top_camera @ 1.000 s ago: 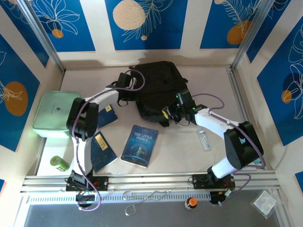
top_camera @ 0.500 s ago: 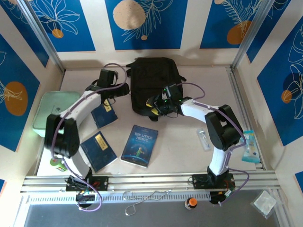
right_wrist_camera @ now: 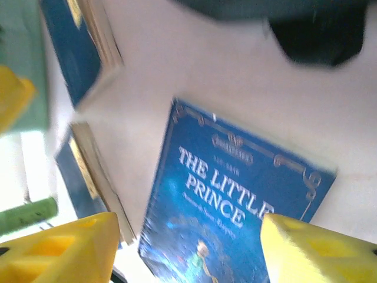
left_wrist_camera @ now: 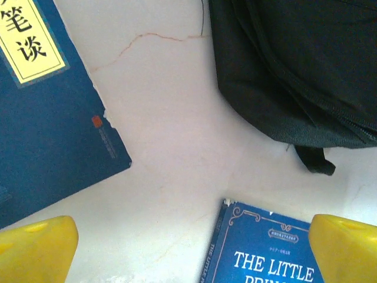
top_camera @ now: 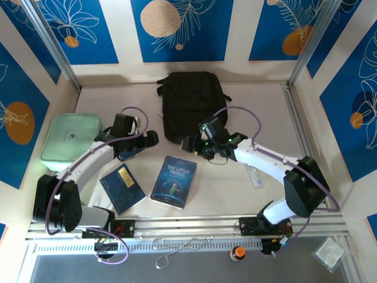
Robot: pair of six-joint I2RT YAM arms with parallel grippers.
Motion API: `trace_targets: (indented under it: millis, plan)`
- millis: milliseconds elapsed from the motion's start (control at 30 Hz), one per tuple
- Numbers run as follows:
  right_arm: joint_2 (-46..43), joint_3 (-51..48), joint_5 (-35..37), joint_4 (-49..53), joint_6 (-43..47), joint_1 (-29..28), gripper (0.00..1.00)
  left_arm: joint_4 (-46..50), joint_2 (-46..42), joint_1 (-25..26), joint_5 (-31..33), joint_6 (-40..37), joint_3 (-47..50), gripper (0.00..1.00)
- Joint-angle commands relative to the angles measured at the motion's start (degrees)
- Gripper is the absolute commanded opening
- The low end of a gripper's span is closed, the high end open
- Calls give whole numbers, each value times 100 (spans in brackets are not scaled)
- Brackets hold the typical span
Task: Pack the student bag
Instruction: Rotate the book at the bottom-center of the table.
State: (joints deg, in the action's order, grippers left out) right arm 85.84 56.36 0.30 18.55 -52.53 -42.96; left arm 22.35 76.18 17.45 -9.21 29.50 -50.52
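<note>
The student bag [top_camera: 191, 105], a large black soft backpack, lies flat at the back middle of the table; its lower edge and a strap show in the left wrist view [left_wrist_camera: 294, 71]. My left gripper [top_camera: 151, 140] hovers open just left of the bag's near corner, its yellow fingertips [left_wrist_camera: 36, 247] wide apart with nothing between them. My right gripper [top_camera: 192, 145] is open too, just in front of the bag and above "The Little Prince" book [top_camera: 174, 181], which lies under the jaws [right_wrist_camera: 235, 194]. In the right wrist view that gripper [right_wrist_camera: 188, 250] holds nothing.
A mint-green zip case [top_camera: 69, 141] sits at the left. A dark blue book with a yellow label [top_camera: 122, 187] lies near the front left, and another blue book [left_wrist_camera: 47, 118] lies under the left arm. A small clear item [top_camera: 253, 175] lies at the right.
Both grippers have opened and drawn back from the bag toward the near side. The bag, shifted left earlier, now lies flat and untouched.
</note>
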Motion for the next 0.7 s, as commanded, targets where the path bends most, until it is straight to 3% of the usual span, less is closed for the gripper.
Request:
trace_targets:
  millis: [0,367,567,667]
  plan:
    - [302,-72,235,263,152,-355,61,24,-191,-32,-200,-201,108,100]
    - [1475,281,449,360,-24,-538,59,168,-152,-25,-202,-648,-28,100]
    - [2070,935,1488,1032,-42,-564,59,-41,-694,-28,-486,-569,312,100]
    - [2270,1105,1660,888,-87,-458,59,-315,-815,-29,-700,-328,606,100]
